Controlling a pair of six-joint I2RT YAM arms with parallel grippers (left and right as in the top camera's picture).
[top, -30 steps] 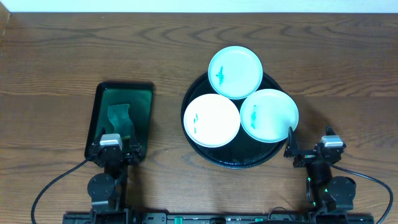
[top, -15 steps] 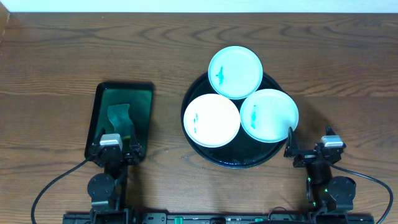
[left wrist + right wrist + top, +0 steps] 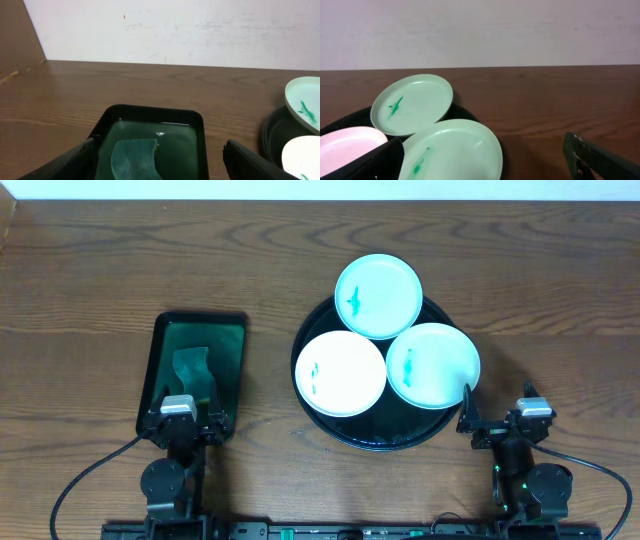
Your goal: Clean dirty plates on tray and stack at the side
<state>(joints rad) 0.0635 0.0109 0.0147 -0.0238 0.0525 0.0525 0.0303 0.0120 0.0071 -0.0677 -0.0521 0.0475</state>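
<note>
Shows no movement since a second ago: both arms parked, every plate where it was. On the wooden bench (image 3: 100,270), well apart: round black tray (image 3: 380,442) right of centre, smaller dark green tray (image 3: 228,340) to the left. Crowded on the black tray, three dirty plates: far plate (image 3: 378,296) overhanging the far rim and touching the near-left plate (image 3: 341,373) and near-right plate (image 3: 433,365), probably for want of room to lie flat. Green smears (image 3: 352,302) on all three, so none wiped yet. In the green tray, a greenish sponge (image 3: 192,370), just ahead of the left gripper (image 3: 186,412), likely laid there for wiping. Fingers spread wide and holding nothing on both sides, with the right gripper (image 3: 498,418) near the near-right plate, apparently placed for lifting.
</note>
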